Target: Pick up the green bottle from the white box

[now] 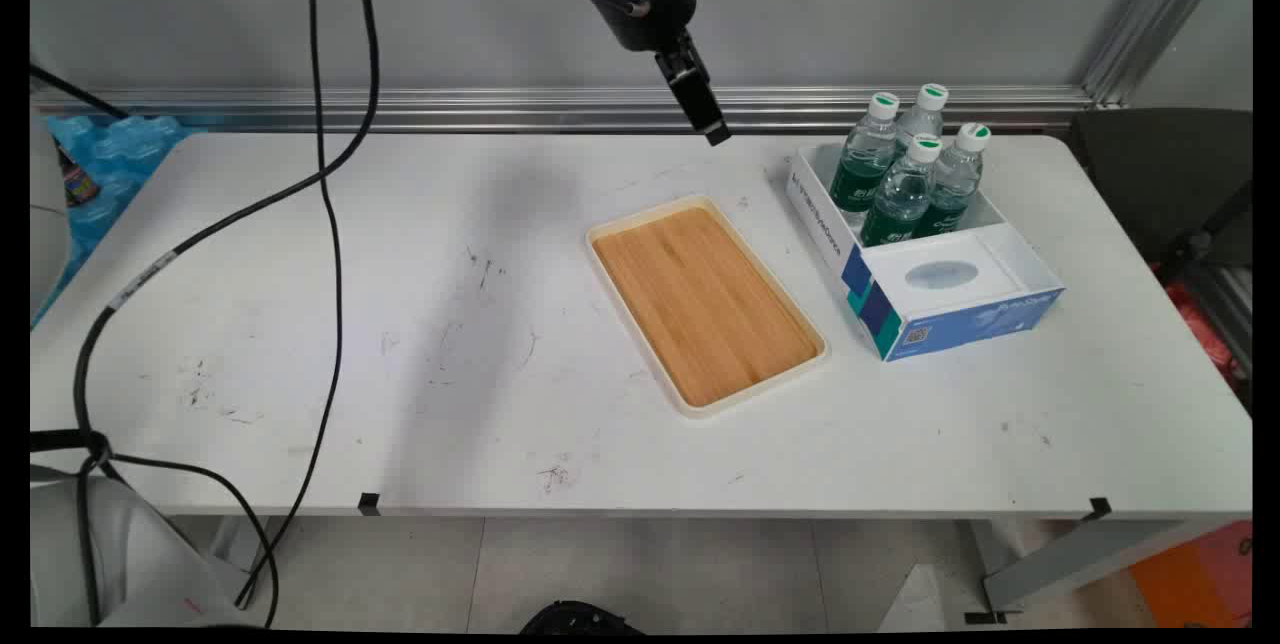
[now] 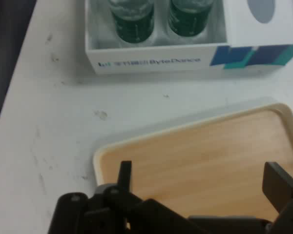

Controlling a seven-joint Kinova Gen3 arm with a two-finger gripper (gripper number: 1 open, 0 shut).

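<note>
My gripper [image 1: 703,116] hangs high above the table's back, over the far end of a tray. In the hand view the gripper [image 2: 202,179] is open, its two fingers wide apart with nothing between them. Below it lies a wooden tray [image 1: 705,304] with a cream rim, nothing on it; the hand view shows the tray [image 2: 205,156] just under the fingers. To the right stands a white and blue cardboard box [image 1: 940,304] holding several green-labelled water bottles [image 1: 905,174]. The hand view shows the box [image 2: 151,62] and two of the bottles [image 2: 132,19] at the top.
Black cables [image 1: 330,224] hang over the table's left half. A blue pack of bottles [image 1: 110,164] lies off the table's back left corner. A dark chair [image 1: 1170,184] stands at the right. The white table [image 1: 450,344] bears scuff marks.
</note>
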